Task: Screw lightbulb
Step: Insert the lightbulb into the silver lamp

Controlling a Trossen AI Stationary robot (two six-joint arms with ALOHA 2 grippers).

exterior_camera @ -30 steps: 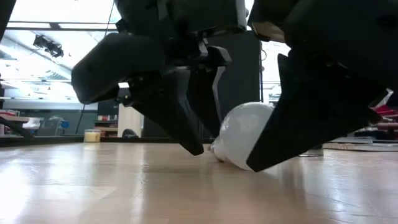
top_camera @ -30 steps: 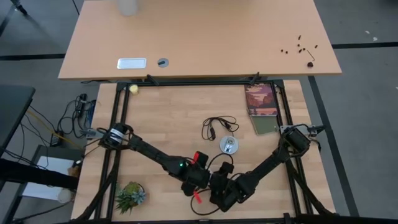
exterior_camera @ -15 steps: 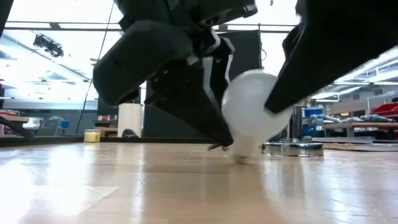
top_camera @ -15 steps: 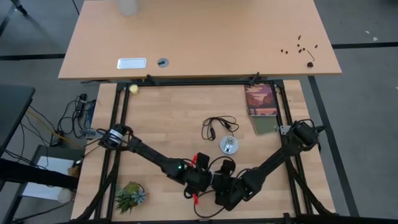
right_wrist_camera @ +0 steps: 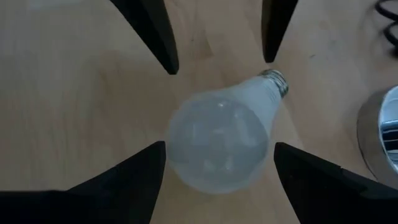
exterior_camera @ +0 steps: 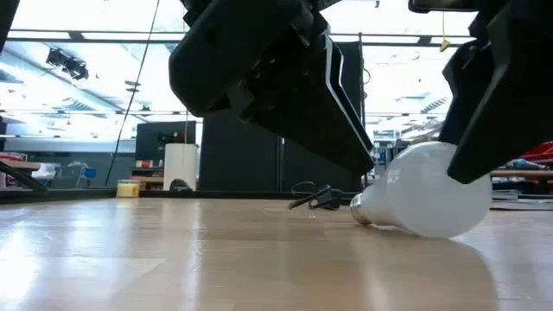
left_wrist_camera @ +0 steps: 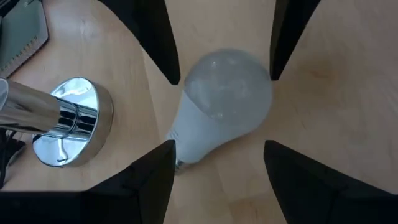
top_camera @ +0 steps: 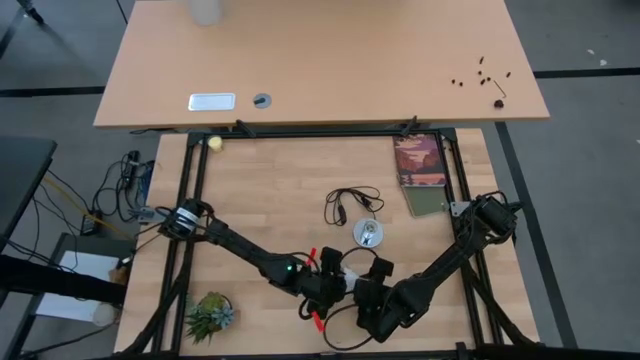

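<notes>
Lightbulb (exterior_camera: 428, 200) on its side on the table (top_camera: 280, 190), and that is where it is found right now: near the front edge, globe down on the wood, silvery screw base pointing roughly toward the socket disc (top_camera: 368, 234). Both grippers are lowered over it. The left gripper (left_wrist_camera: 217, 96) is spread open, dark fingers (left_wrist_camera: 149, 180) standing clear of the white globe on either side, nothing clamped. The right gripper (right_wrist_camera: 217, 102) is the same story: released, fingers (right_wrist_camera: 134, 177) set wide around the bulb, a clear gap visible between them and the glass. In the low view one dark finger looks close to the globe's far side, but whether it is touched cannot be told.

So the pick-up is judged to be the step in hand; no screwing has begun. What is called for next: one pair of fingers to be closed on the globe, the bulb to be lifted and turned base-down, then carried to the socket, which sits just beyond it with its chrome collar facing up. The other gripper will likely be needed to steady that disc.

Around the work: a black cord (top_camera: 350, 203) is looped behind the socket, a book-like item (top_camera: 420, 165) lies by the right rail, a small green plant (top_camera: 208, 314) at the left front corner. The two arms are crowded tight together, and a rounded bulb is easily rolled away by a glancing finger.
</notes>
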